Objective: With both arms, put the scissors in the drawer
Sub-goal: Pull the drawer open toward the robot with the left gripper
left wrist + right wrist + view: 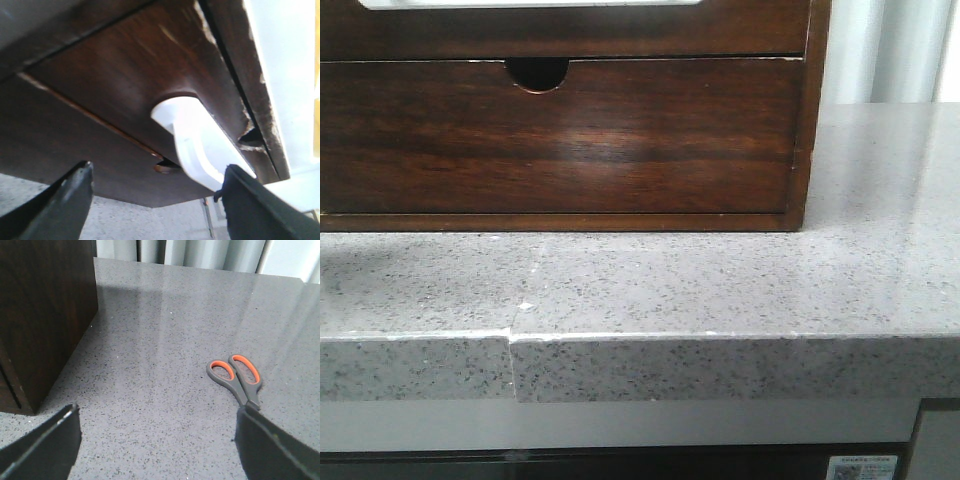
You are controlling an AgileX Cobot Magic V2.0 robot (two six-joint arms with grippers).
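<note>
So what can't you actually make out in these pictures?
- Scissors: blades hidden behind the right gripper's finger, right wrist view.
- Upper drawer: front view's top edge cuts it off; only the left wrist view shows most of its pale handle.
- Drawer insides: fronts appear shut.
- Both arms: absent from the front view.

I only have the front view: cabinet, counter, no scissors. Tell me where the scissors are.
Observer: The scissors lie flat on the counter, beside the cabinet and apart from it. Only the right wrist view shows them.
Operator: Report the right gripper.
Observer: The right gripper is open, jaws wide apart above the counter, short of the scissors and holding nothing.
Operator: Now the left one.
Observer: The left gripper is open too, close in front of the pale patch on the drawer, not shut on it.
</note>
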